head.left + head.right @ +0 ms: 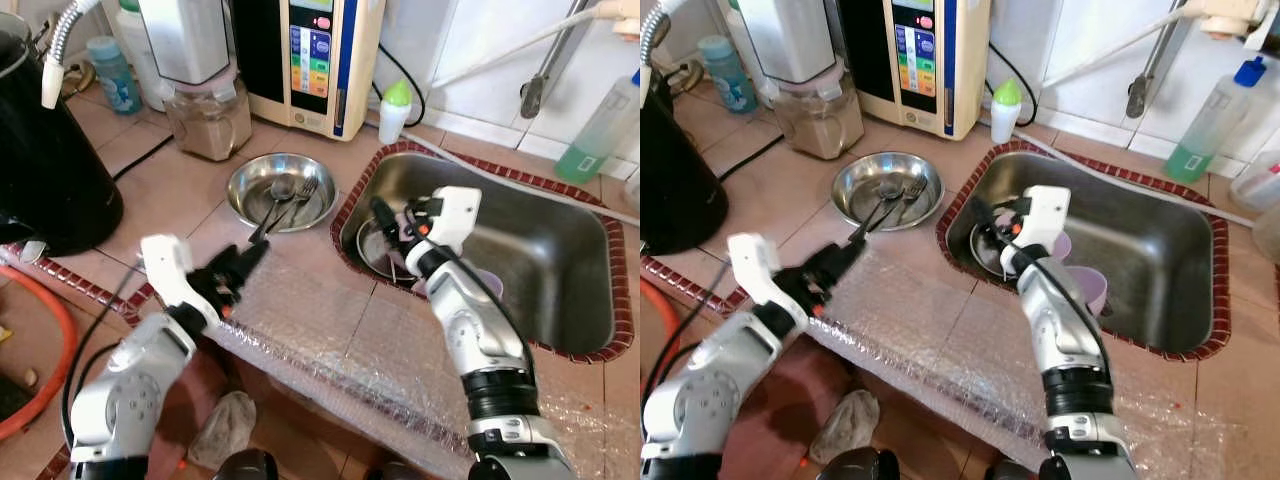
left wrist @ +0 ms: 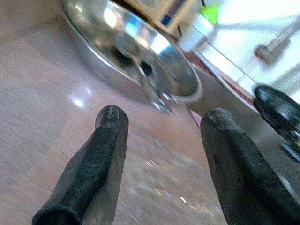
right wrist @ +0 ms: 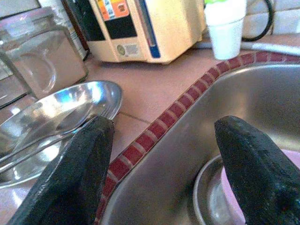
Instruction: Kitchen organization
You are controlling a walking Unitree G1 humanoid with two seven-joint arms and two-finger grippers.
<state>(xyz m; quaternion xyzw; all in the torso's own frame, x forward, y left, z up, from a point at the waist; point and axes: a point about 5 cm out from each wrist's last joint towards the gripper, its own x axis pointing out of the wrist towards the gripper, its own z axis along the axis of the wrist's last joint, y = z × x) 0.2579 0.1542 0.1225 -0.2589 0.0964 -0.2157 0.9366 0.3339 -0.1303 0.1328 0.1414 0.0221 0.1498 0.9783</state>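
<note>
Two open grippers, left gripper [image 1: 252,252] by steel dish [image 1: 281,190], right gripper [image 1: 383,215] over sink [image 1: 560,250]

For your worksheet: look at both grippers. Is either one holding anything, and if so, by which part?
Nothing is held. The left gripper is open over the counter near the steel bowl; the right gripper is open above the sink.

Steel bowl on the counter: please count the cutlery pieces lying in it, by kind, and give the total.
In the steel bowl:
Spoon: 1
Fork: 1
Total: 2

Both handles stick out over the rim toward the left pincer, which hovers open beside the bowl. The right pincer is open over the sink.
</note>
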